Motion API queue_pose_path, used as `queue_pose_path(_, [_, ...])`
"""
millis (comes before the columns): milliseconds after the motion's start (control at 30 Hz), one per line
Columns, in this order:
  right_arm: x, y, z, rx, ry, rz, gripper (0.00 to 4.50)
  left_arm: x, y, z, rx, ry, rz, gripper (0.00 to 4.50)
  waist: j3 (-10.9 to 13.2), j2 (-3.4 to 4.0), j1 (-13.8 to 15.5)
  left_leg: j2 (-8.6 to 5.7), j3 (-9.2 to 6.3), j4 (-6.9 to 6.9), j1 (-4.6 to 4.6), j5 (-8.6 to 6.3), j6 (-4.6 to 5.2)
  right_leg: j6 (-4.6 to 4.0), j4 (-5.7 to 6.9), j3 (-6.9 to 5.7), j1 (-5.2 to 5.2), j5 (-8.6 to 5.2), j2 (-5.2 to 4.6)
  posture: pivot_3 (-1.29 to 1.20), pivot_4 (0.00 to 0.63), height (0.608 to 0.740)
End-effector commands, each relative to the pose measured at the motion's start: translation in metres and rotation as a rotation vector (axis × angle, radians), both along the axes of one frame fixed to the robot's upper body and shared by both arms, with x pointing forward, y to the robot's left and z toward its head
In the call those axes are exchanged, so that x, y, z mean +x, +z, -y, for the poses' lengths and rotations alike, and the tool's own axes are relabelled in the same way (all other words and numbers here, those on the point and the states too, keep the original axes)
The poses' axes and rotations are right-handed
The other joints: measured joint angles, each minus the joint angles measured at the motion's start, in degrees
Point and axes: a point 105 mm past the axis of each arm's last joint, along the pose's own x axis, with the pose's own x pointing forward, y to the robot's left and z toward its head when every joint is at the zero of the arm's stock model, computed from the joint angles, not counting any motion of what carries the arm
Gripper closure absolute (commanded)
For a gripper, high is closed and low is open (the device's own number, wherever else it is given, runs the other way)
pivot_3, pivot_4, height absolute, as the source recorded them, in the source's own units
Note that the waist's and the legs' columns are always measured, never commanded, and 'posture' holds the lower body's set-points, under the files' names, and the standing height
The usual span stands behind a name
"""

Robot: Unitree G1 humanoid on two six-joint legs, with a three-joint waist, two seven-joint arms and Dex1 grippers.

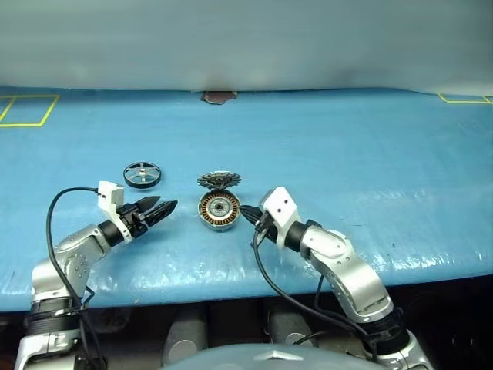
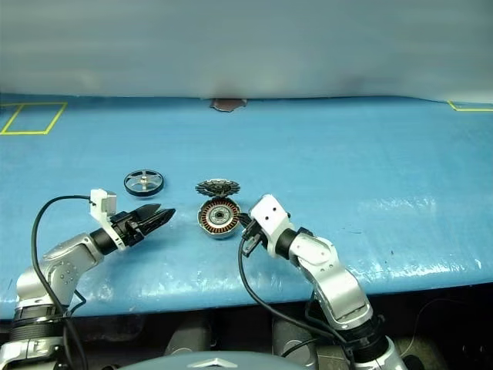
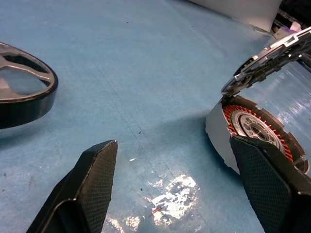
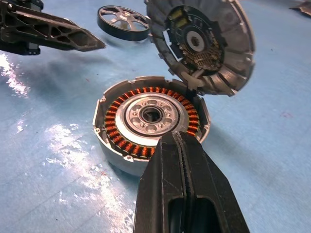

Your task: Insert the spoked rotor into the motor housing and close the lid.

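Sitting between spread left jaws (image 1: pixel 160 209) and pressed-together right jaws (image 1: pixel 248 212), motor housing (image 1: pixel 218 210) gapes open.

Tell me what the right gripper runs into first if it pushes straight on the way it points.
Most likely the motor housing: the shut right gripper points at its near rim, right up against it, with the raised lid beyond. Whether they already touch is unclear.
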Motion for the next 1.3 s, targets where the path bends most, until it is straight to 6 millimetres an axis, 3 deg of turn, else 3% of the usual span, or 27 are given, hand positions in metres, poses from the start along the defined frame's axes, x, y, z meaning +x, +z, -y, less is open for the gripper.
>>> queue_pose_path(33, [0.004,0.009,0.013,0.017,-0.064,0.029,4.5,0.002,0.009,-0.013,-0.02,0.07,0.016,0.3,0.0,-0.02,0.0,0.0,0.0,0.01,0.0,0.0,0.0,0.0,0.0,0.0,0.0,0.0,0.0,0.0,0.15,0.74])
queue_pose_path(100, [0.004,0.008,0.018,0.012,-0.086,0.025,4.5,0.002,0.007,-0.016,-0.02,0.102,0.003,0.02,0.0,-0.02,0.0,0.0,0.01,0.01,0.0,0.0,-0.01,0.0,0.0,0.01,0.0,0.0,0.0,0.0,0.15,0.74])
queue_pose_path(233, [-0.003,0.012,0.015,0.028,-0.03,0.044,4.5,0.004,0.018,-0.023,-0.19,0.184,-0.019,0.02,0.0,-0.07,0.1,-0.01,0.01,0.0,-0.01,-0.01,-0.01,0.0,-0.02,0.0,0.0,0.0,-0.01,0.0,0.15,0.74])
queue_pose_path(367, [-0.009,0.011,0.009,0.025,0.023,0.041,4.5,-0.014,0.023,-0.002,-0.086,0.01,-0.013,0.02,0.0,-0.12,-0.2,0.0,0.01,-0.02,-0.01,-0.03,-0.05,-0.02,-0.02,0.0,-0.02,-0.01,0.01,0.0,0.15,0.74])
queue_pose_path(467, [-0.01,0.01,0.007,0.027,0.041,0.038,4.5,-0.015,0.04,0.003,-0.033,-0.053,0.046,0.02,0.0,-0.14,0.1,0.01,0.01,-0.01,-0.01,-0.06,-0.09,-0.03,-0.04,0.01,-0.02,-0.02,-0.01,0.0,0.15,0.74])
queue_pose_path(567, [-0.011,0.01,0.005,0.034,0.067,0.037,4.5,-0.006,0.059,0.002,0.038,-0.051,0.132,0.02,0.0,-0.14,0.5,0.01,0.0,0.01,0.0,-0.07,-0.11,-0.04,-0.04,-0.01,-0.02,-0.02,-0.01,0.0,0.15,0.74])
queue_pose_path(700, [-0.013,0.009,0.006,0.027,0.084,0.04,4.5,0.013,0.086,0.0,0.307,-0.07,0.253,0.02,0.1,-0.18,0.8,0.01,0.02,0.03,-0.01,-0.08,-0.12,-0.04,-0.07,-0.01,-0.03,-0.02,-0.02,0.0,0.15,0.74])
queue_pose_path(900, [-0.015,0.009,0.007,0.013,0.112,0.053,4.5,0.035,0.09,0.001,0.704,-0.275,0.23,0.02,0.1,-0.18,1.2,-0.01,0.06,-0.08,-0.04,-0.1,-0.15,-0.07,-0.11,0.0,-0.09,-0.05,-0.01,0.0,0.15,0.74])
queue_pose_path(1233, [-0.014,0.01,0.012,0.026,0.038,0.087,4.5,0.076,0.102,-0.03,1.003,-0.288,0.192,0.02,0.1,-0.19,1.1,0.06,0.03,0.07,-0.73,-0.12,-0.11,-0.06,0.07,-0.02,-0.73,-0.05,0.16,0.0,0.15,0.74])
queue_pose_path(1300, [-0.015,0.008,0.012,0.03,0.033,0.083,4.5,0.081,0.105,-0.031,0.98,-0.273,0.194,0.02,0.1,-0.19,1.2,0.04,0.04,0.08,-0.76,-0.13,-0.1,-0.04,0.04,0.0,-0.73,-0.04,0.13,0.0,0.15,0.74])
